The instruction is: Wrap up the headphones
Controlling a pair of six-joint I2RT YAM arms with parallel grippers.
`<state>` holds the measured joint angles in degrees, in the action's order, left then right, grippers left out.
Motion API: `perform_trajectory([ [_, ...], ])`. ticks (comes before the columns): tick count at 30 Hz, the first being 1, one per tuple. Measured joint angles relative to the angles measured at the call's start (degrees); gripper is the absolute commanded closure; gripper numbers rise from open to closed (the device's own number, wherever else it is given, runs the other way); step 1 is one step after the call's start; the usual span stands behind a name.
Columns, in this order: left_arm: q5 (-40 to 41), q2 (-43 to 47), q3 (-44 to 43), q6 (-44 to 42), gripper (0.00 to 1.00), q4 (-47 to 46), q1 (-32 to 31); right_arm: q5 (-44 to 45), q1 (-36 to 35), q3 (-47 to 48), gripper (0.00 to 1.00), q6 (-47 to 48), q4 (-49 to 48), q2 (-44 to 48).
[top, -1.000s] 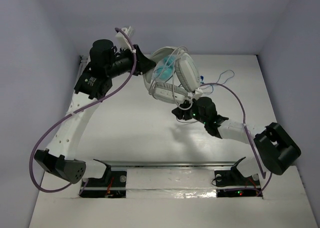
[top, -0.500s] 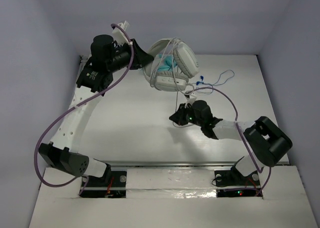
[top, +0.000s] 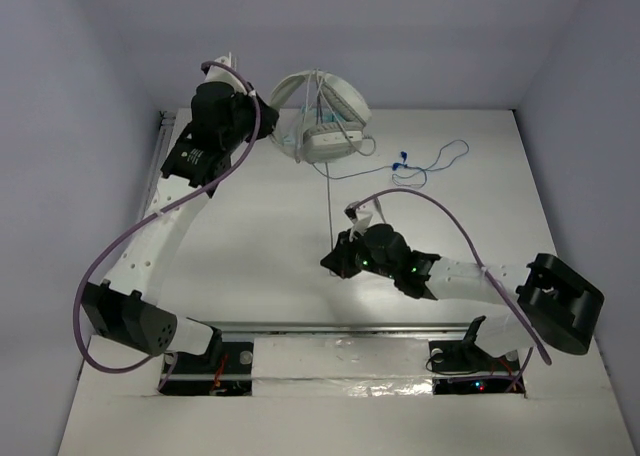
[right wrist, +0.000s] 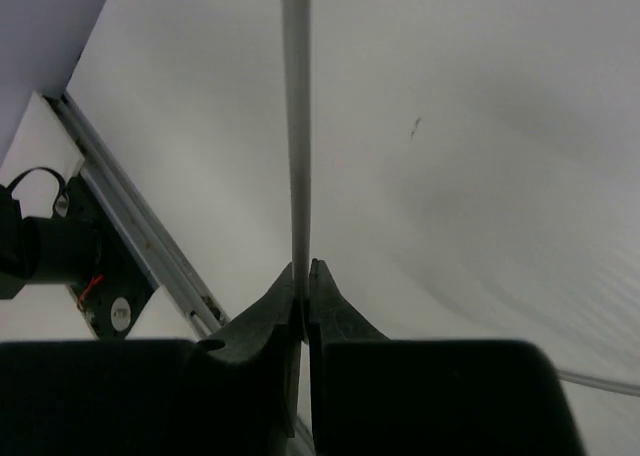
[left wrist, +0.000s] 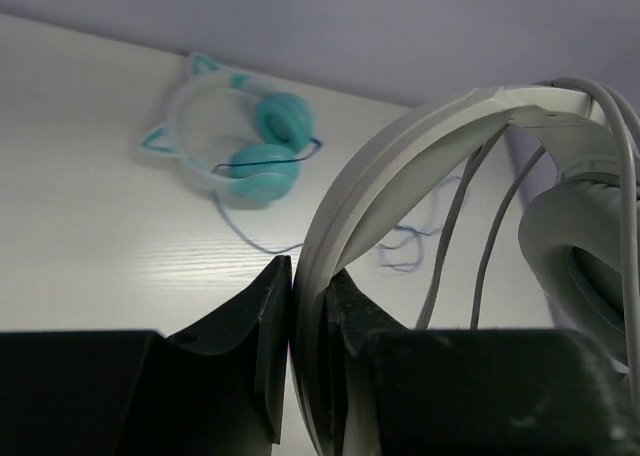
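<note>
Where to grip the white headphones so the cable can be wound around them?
The headband, edge-on, one finger on its outer face and one on its inner. It is wide but thin, so it seats flat between the fingers; the ear cups are bulky and rounded. The left pincer holds it that way now, while the right pincer, shut on the cable, holds it taut.

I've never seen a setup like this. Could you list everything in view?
white headphones: one, white and light grey, held above the table's far side
cable: one, pale, stretched from those headphones to the right tool
cat-ear headphones: one, teal, on the table near the back wall
cat-ear headphones' cord: one, blue, loosely coiled on the right of the table
table: one, white
left tool: black, shut on the headband
right tool: black, shut on the cable
</note>
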<state>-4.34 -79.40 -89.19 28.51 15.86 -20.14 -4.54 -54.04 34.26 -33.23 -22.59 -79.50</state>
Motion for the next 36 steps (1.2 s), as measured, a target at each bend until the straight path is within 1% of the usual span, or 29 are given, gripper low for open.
perform_trajectory([
  [4, 9.4, 0.1, 5.8, -0.4, 1.0, -0.5, 0.0, 2.6, -3.9, 2.4, 1.0, -0.3, 7.5, 1.5],
  [9, 20.0, 0.1, 11.1, -2.1, 1.0, -0.5, -1.8, 6.1, -8.5, 8.9, 1.0, -0.5, 19.4, 2.3],
  [15, 28.5, -1.6, 11.9, -5.0, 1.0, -0.2, -5.7, 11.7, -14.6, 20.9, 1.0, 1.2, 35.3, 3.4],
  [19, 32.0, -5.5, 11.4, -8.2, 1.0, 0.8, -9.7, 16.0, -15.8, 27.9, 1.0, 3.8, 43.5, 4.3],
  [23, 33.1, -9.0, 11.4, -12.5, 1.0, 3.2, -14.1, 22.3, -15.8, 32.6, 1.0, 7.3, 50.7, 5.9],
  [26, 32.0, -8.9, 12.2, -15.2, 1.0, 5.0, -15.8, 26.9, -15.8, 35.0, 1.0, 9.7, 53.9, 6.0],
  [33, 28.2, -2.3, 20.3, -19.6, 1.0, 6.3, -16.2, 35.3, -14.8, 35.5, 1.0, 14.3, 59.1, 6.1],
  [36, 25.6, 0.8, 23.9, -20.8, 1.0, 7.4, -17.5, 37.7, -14.1, 35.5, 1.0, 15.9, 61.2, 6.1],
])
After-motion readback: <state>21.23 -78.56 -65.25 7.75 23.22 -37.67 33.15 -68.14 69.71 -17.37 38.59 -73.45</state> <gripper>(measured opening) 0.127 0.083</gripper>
